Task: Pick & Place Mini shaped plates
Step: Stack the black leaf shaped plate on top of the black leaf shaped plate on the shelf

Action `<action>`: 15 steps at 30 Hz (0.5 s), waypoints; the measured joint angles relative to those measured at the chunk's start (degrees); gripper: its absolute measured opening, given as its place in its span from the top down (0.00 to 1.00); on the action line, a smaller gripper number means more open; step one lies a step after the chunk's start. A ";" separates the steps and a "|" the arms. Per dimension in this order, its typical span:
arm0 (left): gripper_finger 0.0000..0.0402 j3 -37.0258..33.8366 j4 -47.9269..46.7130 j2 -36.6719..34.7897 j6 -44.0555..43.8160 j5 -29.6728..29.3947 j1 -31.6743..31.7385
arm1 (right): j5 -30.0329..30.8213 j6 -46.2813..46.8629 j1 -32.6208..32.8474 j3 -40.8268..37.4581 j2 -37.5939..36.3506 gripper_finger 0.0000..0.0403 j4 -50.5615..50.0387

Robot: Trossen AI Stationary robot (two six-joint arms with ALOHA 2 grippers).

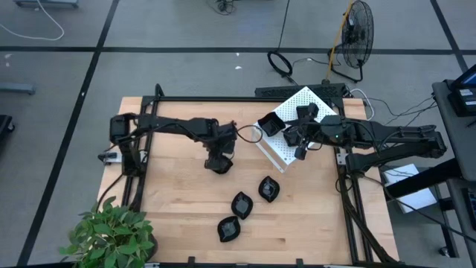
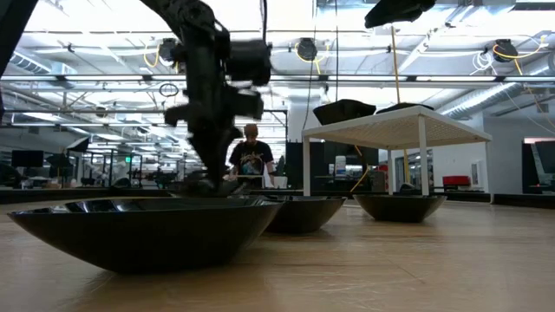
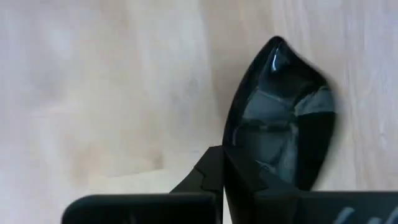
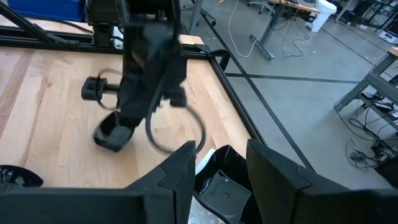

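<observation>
1. Here, the left pincer (image 1: 219,164) sits low on the worktop (image 1: 178,216), clamped on a black leaf-shaped plate (image 3: 280,130); three more plates (image 1: 242,205) lie nearby.
2. The right pincer (image 1: 297,138) hovers released over the white box (image 1: 286,152), above a square plate (image 4: 221,183).

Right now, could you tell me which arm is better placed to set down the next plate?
Probably the left: its claw is down at the table with a leaf-shaped plate between its fingers, while the right claw is over the white box.
</observation>
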 joint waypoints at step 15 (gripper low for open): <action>1.00 0.69 26.70 -18.59 5.57 -21.65 -4.63 | 0.00 0.37 0.00 0.00 0.49 0.68 3.09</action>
